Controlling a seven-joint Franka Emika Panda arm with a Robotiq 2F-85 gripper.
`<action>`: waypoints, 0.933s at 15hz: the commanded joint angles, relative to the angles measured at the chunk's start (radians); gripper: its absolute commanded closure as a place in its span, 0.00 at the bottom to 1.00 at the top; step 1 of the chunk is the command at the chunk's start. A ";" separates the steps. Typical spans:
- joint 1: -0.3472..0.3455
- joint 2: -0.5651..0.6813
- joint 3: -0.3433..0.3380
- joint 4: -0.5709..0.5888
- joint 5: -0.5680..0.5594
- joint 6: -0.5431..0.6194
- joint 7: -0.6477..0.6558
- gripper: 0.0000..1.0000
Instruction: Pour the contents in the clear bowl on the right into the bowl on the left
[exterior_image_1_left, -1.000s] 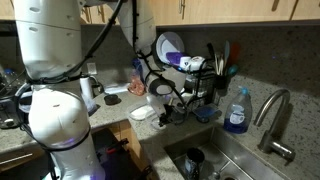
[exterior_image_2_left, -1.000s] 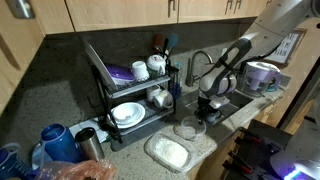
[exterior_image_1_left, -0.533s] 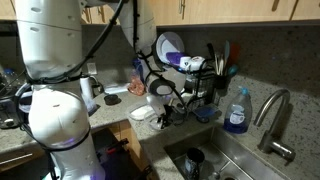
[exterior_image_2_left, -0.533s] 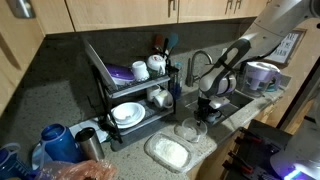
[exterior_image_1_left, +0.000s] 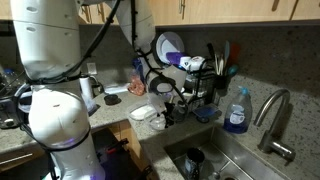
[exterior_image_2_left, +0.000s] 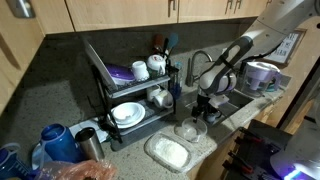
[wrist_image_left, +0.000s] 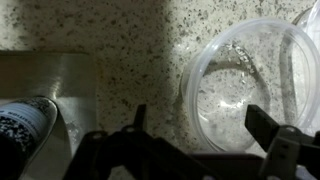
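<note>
The hand (wrist_image_left: 195, 115) is held spread wide above the speckled bench (wrist_image_left: 110, 40), with nothing gripped. The clear bowl (wrist_image_left: 255, 80) is seen upright on the bench, at two o'clock in the wrist view.

Clear glossy plastic bowl (wrist_image_left: 205, 100), speckled stone countertop (wrist_image_left: 110, 30), brushed metal sink (exterior_image_1_left: 232, 160)
</note>
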 joint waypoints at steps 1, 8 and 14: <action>0.015 -0.081 -0.005 -0.026 0.020 -0.021 -0.033 0.00; 0.063 -0.164 -0.009 -0.039 0.009 -0.017 -0.031 0.00; 0.109 -0.266 -0.015 -0.085 -0.025 -0.013 -0.012 0.00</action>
